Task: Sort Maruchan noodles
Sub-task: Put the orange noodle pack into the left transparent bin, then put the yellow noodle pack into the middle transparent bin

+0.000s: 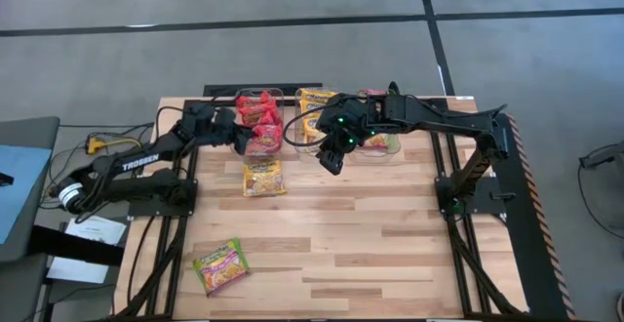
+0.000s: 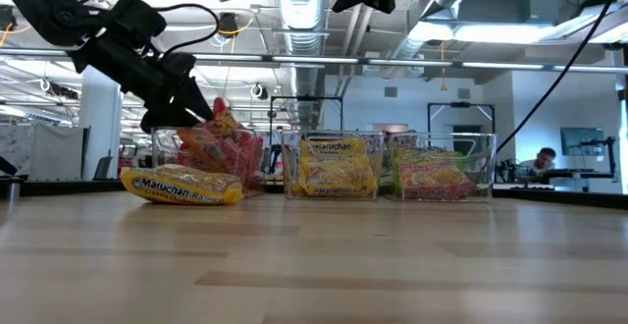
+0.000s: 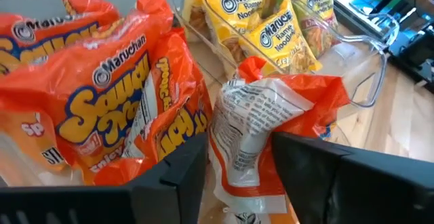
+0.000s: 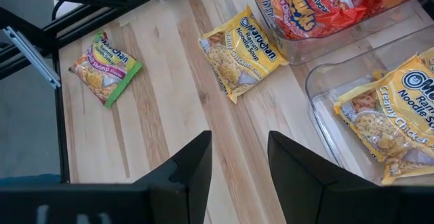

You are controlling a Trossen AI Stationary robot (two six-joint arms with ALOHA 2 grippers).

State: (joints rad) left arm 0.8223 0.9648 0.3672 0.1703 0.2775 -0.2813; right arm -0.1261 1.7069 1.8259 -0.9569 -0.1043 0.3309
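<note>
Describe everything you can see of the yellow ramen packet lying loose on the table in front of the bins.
The flat, roughly square yellow glossy plastic ramen packet carries a Maruchan logo and a printed picture of noodles. It lies flat on the light wooden slat table, just in front of the clear plastic bin of red-orange packets; whether it touches that bin cannot be told. No gripper touches it. In the low view it looks slightly puffed, its crimped end seams showing.
</note>
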